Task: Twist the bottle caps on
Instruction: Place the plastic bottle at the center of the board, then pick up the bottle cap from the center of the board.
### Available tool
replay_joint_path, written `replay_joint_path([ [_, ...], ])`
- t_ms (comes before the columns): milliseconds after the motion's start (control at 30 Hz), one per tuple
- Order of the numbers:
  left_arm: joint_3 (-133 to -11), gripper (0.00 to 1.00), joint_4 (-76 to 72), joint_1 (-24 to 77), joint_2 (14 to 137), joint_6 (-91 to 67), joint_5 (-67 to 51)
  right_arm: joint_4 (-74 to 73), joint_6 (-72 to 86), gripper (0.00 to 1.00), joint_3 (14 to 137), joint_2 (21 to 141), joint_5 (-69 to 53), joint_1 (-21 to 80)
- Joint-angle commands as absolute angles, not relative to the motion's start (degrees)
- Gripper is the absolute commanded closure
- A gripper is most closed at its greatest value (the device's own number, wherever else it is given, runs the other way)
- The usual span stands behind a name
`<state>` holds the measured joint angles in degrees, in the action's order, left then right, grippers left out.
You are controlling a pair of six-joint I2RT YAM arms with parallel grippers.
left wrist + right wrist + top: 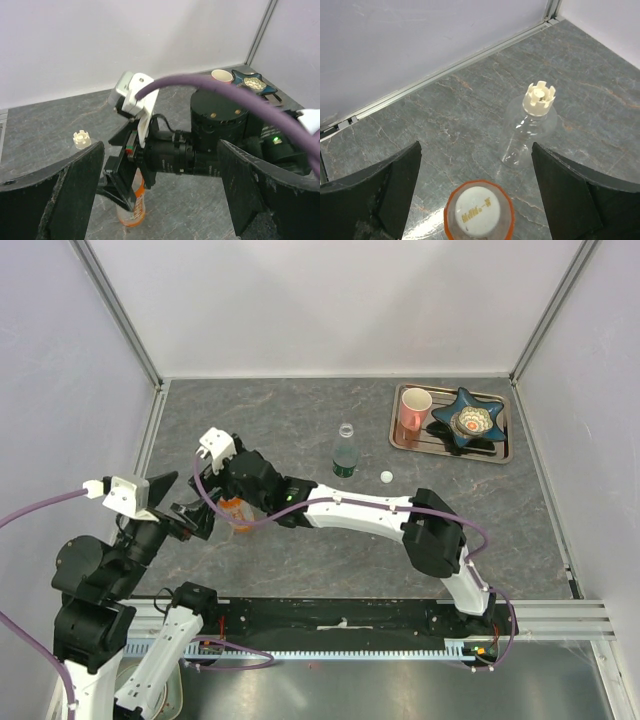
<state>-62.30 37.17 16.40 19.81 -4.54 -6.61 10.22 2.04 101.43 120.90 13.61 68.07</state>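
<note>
The orange bottle (238, 512) stands left of centre with a white cap (477, 211) on its neck. My right gripper (476, 150) hangs open over it, one jaw on each side of the cap, touching neither side. My left gripper (160, 145) is open and empty just left of the orange bottle (131, 212), facing the right wrist. A clear bottle (527, 137) wearing a cream crown-shaped cap (539, 97) stands just beyond; its cap (81, 139) peeks over my left finger. The green-label bottle (345, 455) stands uncapped mid-table, with a loose white cap (386, 477) lying to its right.
A metal tray (500, 452) at the back right holds a pink mug (413, 408) and a blue star-shaped bowl (468, 418). The right arm (360, 512) stretches across the middle of the table. Walls close in the left, back and right.
</note>
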Motion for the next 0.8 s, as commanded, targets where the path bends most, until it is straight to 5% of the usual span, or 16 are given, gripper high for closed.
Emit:
replay_joint_path([
  [0, -64.2, 0.01, 35.2, 16.2, 21.8, -4.5, -7.8, 6.9, 0.4, 0.02, 105.8, 113.5, 13.7, 66.8],
  [200, -64.3, 0.01, 33.9, 16.1, 24.7, -1.7, -10.9, 0.1, -3.1, 0.02, 102.8, 100.8, 20.0, 63.9],
  [533, -66.7, 0.04, 30.0, 17.7, 45.5, -0.3, -40.0, -7.8, 3.2, 0.02, 83.7, 68.2, 34.7, 55.0],
  [767, -70.7, 0.03, 28.3, 26.2, 60.5, 6.1, -31.5, -19.7, 11.7, 0.1, 75.4, 56.6, 40.6, 47.7],
])
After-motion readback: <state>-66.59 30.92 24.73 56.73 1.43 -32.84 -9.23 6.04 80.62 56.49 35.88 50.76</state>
